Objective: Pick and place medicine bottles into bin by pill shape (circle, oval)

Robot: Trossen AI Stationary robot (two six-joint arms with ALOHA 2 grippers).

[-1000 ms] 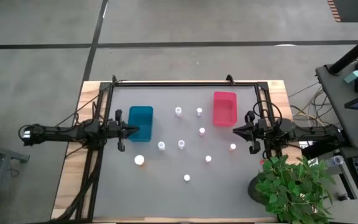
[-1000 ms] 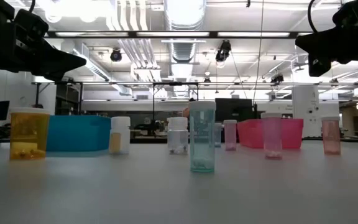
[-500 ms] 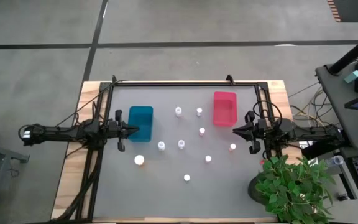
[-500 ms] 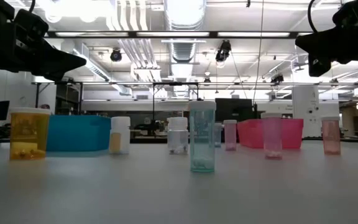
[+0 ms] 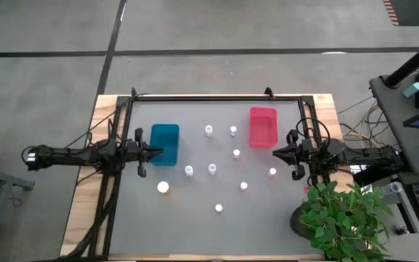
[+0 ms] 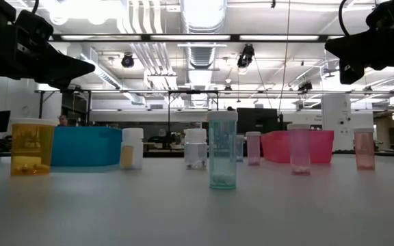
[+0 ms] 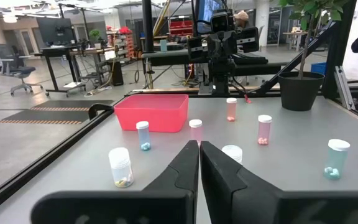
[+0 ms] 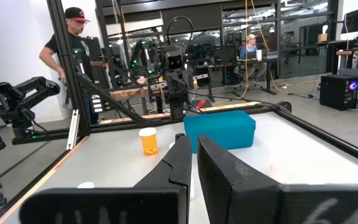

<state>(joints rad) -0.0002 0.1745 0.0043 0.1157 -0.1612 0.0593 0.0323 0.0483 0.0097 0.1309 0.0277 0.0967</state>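
Several small white-capped medicine bottles stand upright on their bases on the grey table between a blue bin and a pink bin; one is an orange bottle, one a pale bluish bottle. My left gripper is shut and empty, hovering above the table at the blue bin's left side. My right gripper is shut and empty, hovering above the table at the right, near the pink bin and a pink-tinted bottle.
A potted plant stands at the table's near right corner. A dark frame rail runs along the far edge. In the right wrist view a person stands beyond the table's left side. Bare table lies toward the near edge.
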